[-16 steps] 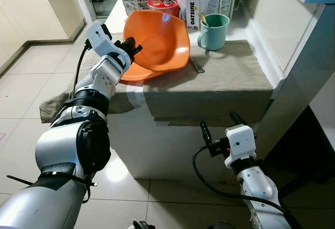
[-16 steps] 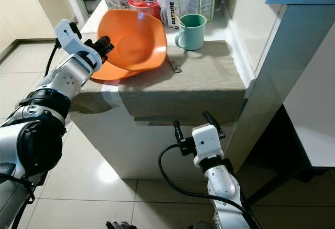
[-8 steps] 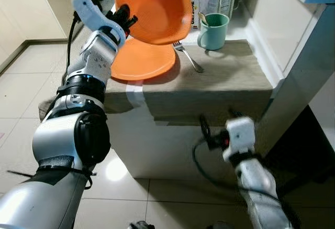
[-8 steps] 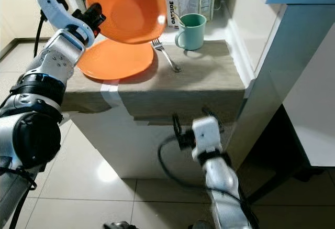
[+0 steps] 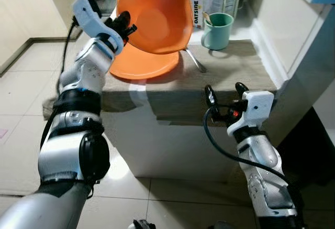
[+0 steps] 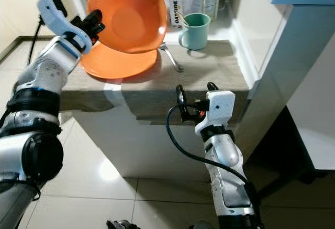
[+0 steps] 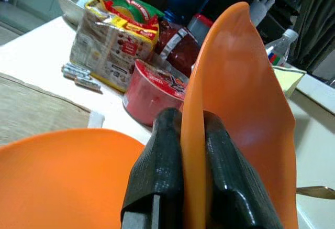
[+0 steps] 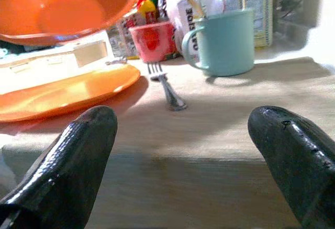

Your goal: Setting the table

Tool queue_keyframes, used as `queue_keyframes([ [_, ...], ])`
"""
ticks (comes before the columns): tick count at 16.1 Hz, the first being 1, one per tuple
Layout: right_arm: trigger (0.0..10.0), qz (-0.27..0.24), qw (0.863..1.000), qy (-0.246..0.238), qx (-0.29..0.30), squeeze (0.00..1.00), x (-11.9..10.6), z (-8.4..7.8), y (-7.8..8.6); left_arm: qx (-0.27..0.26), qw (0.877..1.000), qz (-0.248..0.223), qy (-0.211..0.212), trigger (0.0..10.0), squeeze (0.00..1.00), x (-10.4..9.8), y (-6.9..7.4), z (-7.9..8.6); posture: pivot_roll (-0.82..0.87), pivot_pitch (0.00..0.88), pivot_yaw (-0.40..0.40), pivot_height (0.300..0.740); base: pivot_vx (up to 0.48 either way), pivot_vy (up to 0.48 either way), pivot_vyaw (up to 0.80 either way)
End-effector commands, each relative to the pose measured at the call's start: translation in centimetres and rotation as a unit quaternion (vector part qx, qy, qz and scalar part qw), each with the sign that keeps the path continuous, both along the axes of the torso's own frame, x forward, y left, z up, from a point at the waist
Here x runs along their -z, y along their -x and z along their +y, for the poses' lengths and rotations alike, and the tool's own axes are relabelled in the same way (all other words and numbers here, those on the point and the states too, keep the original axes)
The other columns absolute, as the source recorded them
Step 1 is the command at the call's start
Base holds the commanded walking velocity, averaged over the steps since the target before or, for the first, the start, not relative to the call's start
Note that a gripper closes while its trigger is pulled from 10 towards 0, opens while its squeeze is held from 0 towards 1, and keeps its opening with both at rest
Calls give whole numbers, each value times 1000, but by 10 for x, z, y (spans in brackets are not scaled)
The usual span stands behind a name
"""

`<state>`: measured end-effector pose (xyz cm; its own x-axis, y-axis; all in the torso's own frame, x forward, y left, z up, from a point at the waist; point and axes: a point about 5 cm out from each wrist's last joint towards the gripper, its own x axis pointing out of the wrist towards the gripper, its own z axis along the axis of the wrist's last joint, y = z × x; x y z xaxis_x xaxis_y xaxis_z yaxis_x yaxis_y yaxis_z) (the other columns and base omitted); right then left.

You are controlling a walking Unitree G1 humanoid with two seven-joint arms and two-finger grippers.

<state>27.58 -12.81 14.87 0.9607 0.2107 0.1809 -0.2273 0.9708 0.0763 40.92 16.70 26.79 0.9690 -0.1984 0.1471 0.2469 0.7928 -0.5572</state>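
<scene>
Head cameras look forward and down on the counter (image 5: pixel 230 77) from above its near edge. Left wrist camera sits very close, sighting along its jaws toward the far clutter. Right wrist camera looks low across the counter; all share the orange plate (image 8: pixel 63 95).

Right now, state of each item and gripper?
left gripper: shut on the orange bowl's rim
orange bowl: lifted, tilted, above the plate
orange plate: flat on the grey cloth
fork: lying on the cloth beside the plate
teal mug: upright, utensil inside
right gripper: open, holding nothing, at the table's front edge
</scene>
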Motion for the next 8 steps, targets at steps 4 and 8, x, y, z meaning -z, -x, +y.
queue_keyframes([
  [4,10000,4,999,-48,-23,0,-8,6,-2,4,1000,-25,-6,0,0,-13,17,6,-164,34,116,719,0,0,0],
  [8,10000,17,993,-96,-66,0,-16,17,-3,13,1000,-13,-13,0,0,-3,32,6,-153,25,118,719,0,0,0],
])
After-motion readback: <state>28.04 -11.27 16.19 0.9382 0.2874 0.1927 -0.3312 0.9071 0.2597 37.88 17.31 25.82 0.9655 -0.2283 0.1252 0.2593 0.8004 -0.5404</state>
